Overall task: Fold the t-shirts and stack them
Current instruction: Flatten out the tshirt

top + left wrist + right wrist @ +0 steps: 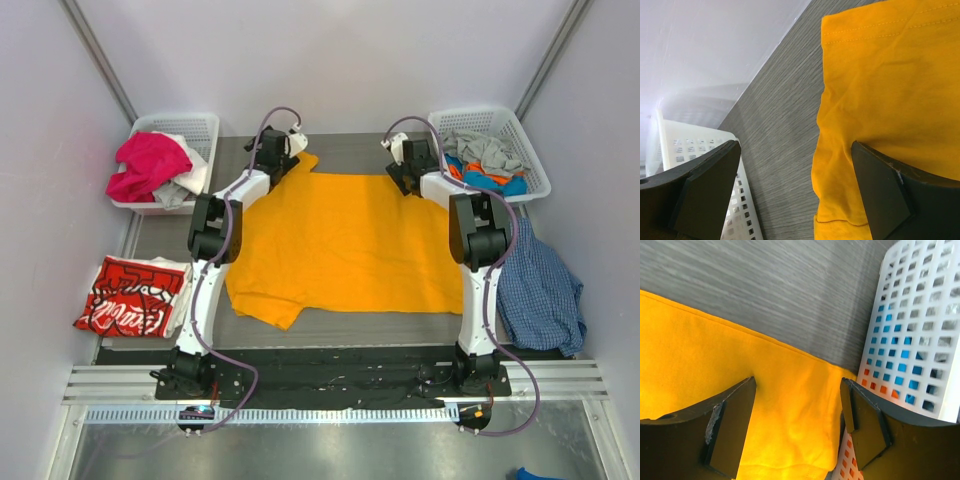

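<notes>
An orange-yellow t-shirt [340,240] lies spread flat across the middle of the grey table. A folded red t-shirt [130,295] with white lettering rests at the near left. My left gripper [290,145] hovers open over the orange shirt's far left corner. In the left wrist view the gripper [795,185] straddles the hem edge of the shirt [880,90], holding nothing. My right gripper [400,160] stands open at the far right corner. In the right wrist view the gripper [797,415] has orange cloth [700,355] lying loose between its fingers.
A white basket [205,122] at the far left holds pink and white clothes, close to my left fingers [705,190]. Another white basket [535,170] at the far right holds mixed clothes and sits right beside my right fingers [862,420]. A blue checked shirt [540,290] lies at the right.
</notes>
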